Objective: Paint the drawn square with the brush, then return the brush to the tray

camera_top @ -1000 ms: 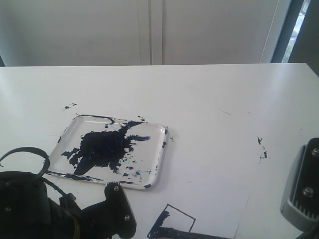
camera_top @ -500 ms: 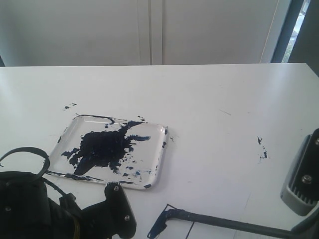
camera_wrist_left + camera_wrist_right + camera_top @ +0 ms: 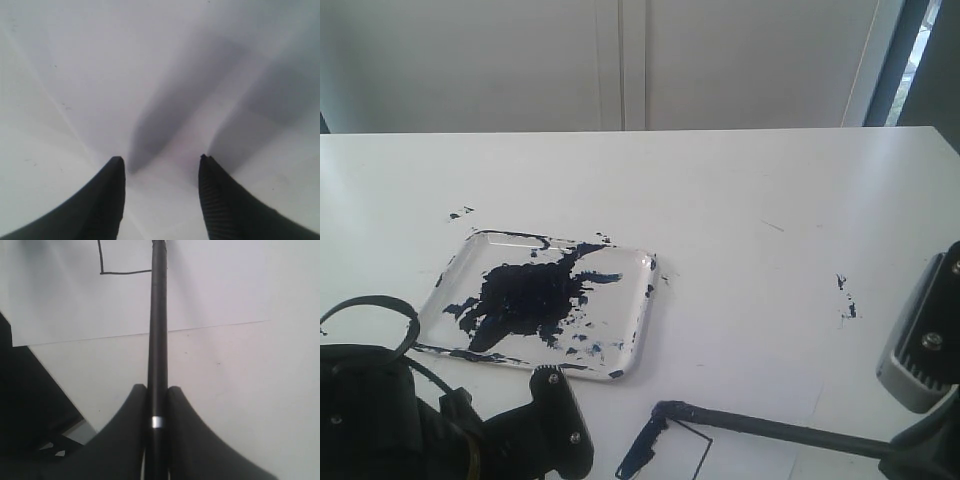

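Note:
The tray (image 3: pixel 460 262) lies left of centre on the table, smeared with a big dark blue blotch. The brush (image 3: pixel 770 428) is a long black stick that slants low over the paper, and its dark blue tip (image 3: pixel 640 450) rests at the left edge of the drawn square (image 3: pixel 692 452). My right gripper (image 3: pixel 157 388) is shut on the brush handle (image 3: pixel 158 330), just above a silver band. One corner of the drawn square (image 3: pixel 125 257) shows beyond it, white inside. My left gripper (image 3: pixel 160 160) hangs open over bare white table with nothing between its fingers.
The square is drawn on a white paper sheet (image 3: pixel 760 455) at the table's near edge. Small blue paint specks (image 3: pixel 845 300) mark the table at the right. The left arm's black body and cable (image 3: pixel 400 410) fill the near left corner, beside the tray.
The brush has shifted slightly away from the near edge, along the square's left edge toward its far side. The right arm's grey housing has shifted up slightly. The left arm has stayed still.

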You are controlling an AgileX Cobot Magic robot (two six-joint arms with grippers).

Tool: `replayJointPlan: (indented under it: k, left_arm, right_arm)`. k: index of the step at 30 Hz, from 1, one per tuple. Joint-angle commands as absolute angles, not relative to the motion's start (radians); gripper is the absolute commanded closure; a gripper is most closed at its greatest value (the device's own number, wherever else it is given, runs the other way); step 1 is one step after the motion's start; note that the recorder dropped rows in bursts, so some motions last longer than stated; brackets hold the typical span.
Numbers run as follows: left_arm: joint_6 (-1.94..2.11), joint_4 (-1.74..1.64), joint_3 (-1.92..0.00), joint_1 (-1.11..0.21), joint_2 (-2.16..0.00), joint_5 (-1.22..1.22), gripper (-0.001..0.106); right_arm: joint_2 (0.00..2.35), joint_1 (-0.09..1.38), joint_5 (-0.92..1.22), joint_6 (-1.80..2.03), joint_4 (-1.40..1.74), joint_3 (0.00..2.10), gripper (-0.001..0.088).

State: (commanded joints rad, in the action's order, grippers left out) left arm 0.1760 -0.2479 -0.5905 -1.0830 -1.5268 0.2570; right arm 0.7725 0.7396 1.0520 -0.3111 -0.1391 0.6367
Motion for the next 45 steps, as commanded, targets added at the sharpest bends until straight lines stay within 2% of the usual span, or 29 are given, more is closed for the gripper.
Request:
replayJointPlan:
  k: [36, 45]
  left_arm:
    - [0.176, -0.248, -0.590, -1.083, -1.527, 0.259, 0.054]
    - [0.176, -0.248, -0.590, -1.083, -1.527, 0.259, 0.054]
  right_arm:
    - [0.769, 0.740, 1.151, -0.285, -0.118, 0.637, 0.0868]
    - [0.769, 0.740, 1.197, -0.322, -0.206, 0.637, 0.0868]
